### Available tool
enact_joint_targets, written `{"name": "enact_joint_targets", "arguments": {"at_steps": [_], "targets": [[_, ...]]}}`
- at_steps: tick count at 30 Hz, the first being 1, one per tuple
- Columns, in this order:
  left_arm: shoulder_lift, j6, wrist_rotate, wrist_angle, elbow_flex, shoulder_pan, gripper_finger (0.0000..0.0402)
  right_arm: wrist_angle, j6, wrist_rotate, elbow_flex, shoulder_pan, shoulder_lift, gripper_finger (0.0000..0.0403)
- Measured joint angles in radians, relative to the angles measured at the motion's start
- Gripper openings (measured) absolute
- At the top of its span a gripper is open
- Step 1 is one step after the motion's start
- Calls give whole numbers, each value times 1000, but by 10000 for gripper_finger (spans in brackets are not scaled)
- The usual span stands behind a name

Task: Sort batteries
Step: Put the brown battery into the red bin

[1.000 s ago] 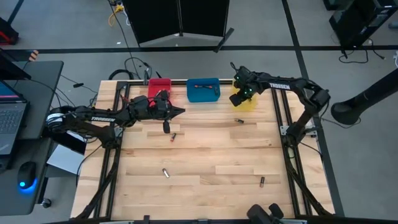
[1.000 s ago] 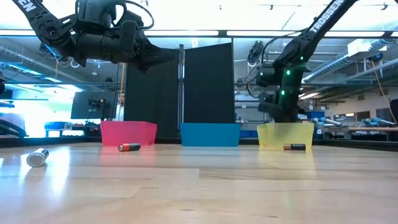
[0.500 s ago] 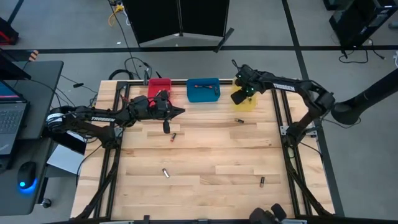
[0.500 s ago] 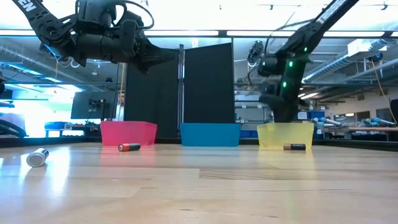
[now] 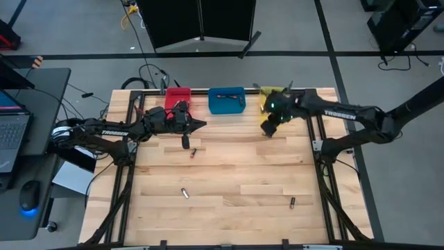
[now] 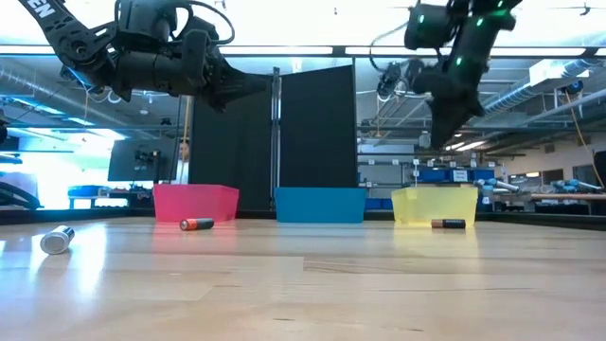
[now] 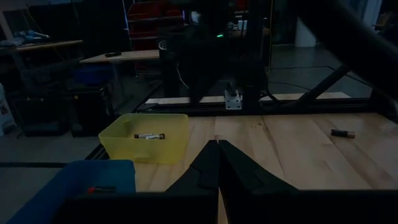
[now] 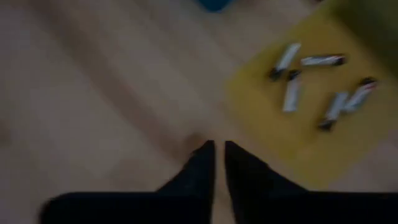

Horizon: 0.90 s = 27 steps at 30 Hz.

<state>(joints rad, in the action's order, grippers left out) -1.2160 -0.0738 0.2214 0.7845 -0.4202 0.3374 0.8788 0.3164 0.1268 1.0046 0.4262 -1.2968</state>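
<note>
While the left gripper hangs above the table in front of the red bin, its jaws pressed fully together on nothing, the right gripper is raised over the boards just in front of the yellow bin. In the right wrist view its two fingers stand a thin slit apart with nothing between them. That view looks down into the yellow bin, where five silvery batteries with dark ends lie loose on the floor. The left wrist view shows cells together in the yellow bin and a small reddish cell in the blue bin. Three further batteries lie on the table in the high view: one with an orange band near the left gripper, one silvery cell nearer the front edge on the left, and one dark cell at the front right. In the low view a dark battery lies just before the yellow bin, well below the right gripper.
</note>
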Motion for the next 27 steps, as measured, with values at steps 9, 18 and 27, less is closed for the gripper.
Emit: {"name": "enact_joint_targets", "arguments": {"at_steps": [9, 18, 27], "targets": [[0, 0, 0, -3, 0, 0, 10, 13, 428, 13, 0, -356, 24, 17], [0, 0, 0, 2, 0, 0, 10, 70, 905, 102, 0, -704, 23, 17], [-1, -1, 0, 3, 0, 0, 10, 155, 1442, 82, 0, -954, -3, 19]]}}
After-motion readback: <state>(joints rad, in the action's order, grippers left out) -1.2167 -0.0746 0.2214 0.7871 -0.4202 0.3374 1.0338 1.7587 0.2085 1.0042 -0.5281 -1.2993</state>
